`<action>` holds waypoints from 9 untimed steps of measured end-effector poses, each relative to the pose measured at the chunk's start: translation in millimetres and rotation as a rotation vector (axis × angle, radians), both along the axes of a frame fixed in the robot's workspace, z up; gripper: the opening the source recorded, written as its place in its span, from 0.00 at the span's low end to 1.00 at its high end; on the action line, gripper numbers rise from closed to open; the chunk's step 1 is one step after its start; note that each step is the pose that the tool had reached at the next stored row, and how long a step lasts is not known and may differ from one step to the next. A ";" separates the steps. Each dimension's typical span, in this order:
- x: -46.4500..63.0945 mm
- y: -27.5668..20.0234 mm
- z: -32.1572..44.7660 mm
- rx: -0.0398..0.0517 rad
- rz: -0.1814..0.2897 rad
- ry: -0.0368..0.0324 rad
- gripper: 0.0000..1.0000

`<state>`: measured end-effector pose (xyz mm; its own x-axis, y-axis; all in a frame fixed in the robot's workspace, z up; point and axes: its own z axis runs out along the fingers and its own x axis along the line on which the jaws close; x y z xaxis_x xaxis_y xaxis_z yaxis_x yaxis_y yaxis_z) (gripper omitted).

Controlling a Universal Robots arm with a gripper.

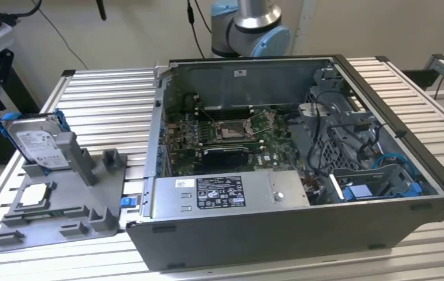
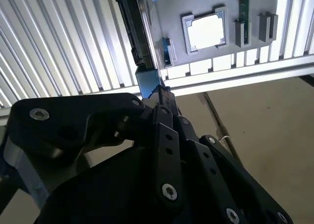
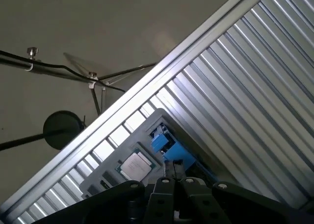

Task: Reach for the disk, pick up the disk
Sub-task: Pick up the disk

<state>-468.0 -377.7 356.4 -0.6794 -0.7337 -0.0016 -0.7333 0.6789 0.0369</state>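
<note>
Well, the disk (image 1: 36, 143) stands on edge in a slot of the grey holder tray (image 1: 58, 225) at the exterior view's left, just beside the open computer case (image 1: 300, 228). Its white label faces outward, with print too small to read. A second white label on the case's power supply (image 1: 230, 193) is equally unreadable. In the first wrist view the gripper (image 3: 173, 169) hangs near the disk's blue bracket (image 3: 169, 148), jaws closed on nothing, with a square chip (image 3: 136, 166) close by.
</note>
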 end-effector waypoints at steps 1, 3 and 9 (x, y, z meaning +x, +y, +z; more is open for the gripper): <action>0.0 0.0 0.0 0.0000 0.000 0.0000 0.00; 0.0 0.0 0.0 -0.0001 0.000 -0.0001 0.00; -0.1 0.0 0.3 0.0000 0.007 -0.0003 0.00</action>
<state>-468.1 -377.7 356.6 -0.6744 -0.7384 -0.0018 -0.7379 0.6739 0.0367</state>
